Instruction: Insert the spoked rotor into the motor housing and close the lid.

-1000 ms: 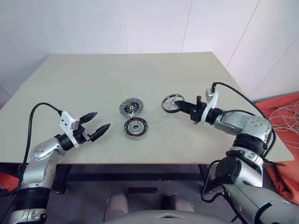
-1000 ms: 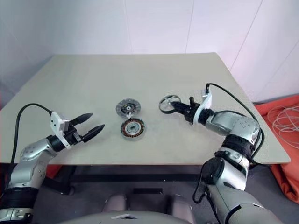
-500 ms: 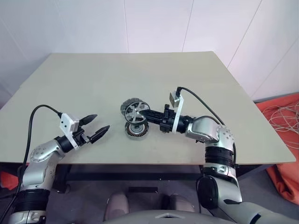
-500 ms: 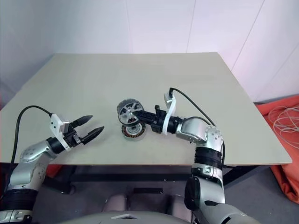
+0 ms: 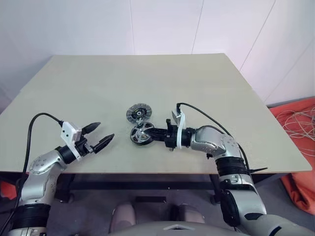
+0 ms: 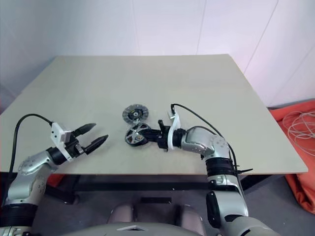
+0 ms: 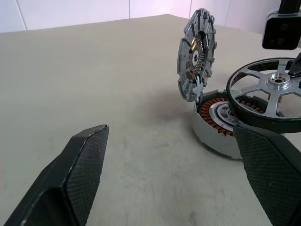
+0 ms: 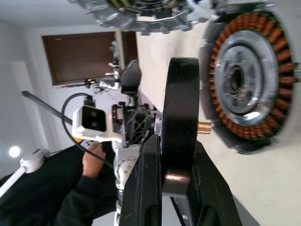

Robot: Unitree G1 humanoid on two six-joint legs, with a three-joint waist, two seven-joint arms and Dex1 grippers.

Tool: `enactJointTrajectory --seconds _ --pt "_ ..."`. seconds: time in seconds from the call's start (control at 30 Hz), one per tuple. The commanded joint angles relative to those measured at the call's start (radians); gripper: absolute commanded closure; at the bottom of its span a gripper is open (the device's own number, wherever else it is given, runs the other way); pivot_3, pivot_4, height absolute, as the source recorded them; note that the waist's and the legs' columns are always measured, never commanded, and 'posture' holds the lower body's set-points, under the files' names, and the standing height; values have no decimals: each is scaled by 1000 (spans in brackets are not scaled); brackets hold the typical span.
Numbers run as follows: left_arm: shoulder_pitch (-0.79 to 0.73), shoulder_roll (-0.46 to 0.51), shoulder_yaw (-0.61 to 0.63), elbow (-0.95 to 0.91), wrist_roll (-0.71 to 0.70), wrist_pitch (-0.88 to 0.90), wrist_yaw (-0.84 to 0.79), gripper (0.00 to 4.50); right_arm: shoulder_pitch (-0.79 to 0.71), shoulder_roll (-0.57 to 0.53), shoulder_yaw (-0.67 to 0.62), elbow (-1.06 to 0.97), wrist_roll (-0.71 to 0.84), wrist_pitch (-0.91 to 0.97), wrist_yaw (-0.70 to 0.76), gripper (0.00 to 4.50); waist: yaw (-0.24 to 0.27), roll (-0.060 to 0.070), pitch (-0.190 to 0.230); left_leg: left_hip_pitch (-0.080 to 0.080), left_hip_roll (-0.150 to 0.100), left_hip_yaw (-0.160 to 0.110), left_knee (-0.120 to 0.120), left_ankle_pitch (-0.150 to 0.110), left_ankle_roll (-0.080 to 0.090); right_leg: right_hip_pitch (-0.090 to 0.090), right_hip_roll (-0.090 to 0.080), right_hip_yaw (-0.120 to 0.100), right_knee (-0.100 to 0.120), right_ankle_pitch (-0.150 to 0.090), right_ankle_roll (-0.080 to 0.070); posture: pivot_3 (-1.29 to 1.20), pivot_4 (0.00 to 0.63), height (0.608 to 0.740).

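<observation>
Spoked rotor (image 5: pixel 141 133) hides most of motor housing (image 7: pixel 212 126), probably not seated.

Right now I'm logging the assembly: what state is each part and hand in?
rotor: gripped by its rim, above the housing, not seated
housing: open, windings exposed
lid: swung up, open
right hand: shut on rotor
left hand: open, empty
</observation>
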Motion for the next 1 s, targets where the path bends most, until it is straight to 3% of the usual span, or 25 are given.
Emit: enactJointTrajectory --seconds 0.03,0.3,0.6,1.0 --pt "-7 10 30 -43 -10 -13 2 0 -50 -4 15 -8 26 -9 54 4154 -1 0 0 0 0 0 1 0 0 0 0 0 0 0 0 0 0 740" --pt "-5 15 32 -46 -7 -11 2 0 -87 -1 33 18 -39 -33 139 4154 0 -3 -2 0 0 0 2 0 0 0 0 0 0 0 0 0 0 740" --pt "-19 16 34 -42 -2 -8 2 0 -109 22 -6 114 -268 -54 299 4154 0 -3 -2 -1 0 0 2 0 0 0 0 0 1 0 0 0 0 740" --pt "-28 18 32 -37 2 -8 0 0 -125 55 -90 135 -400 -30 360 4154 0 -3 -2 0 0 0 2 0 0 0 0 0 2 0 0 0 0 740"
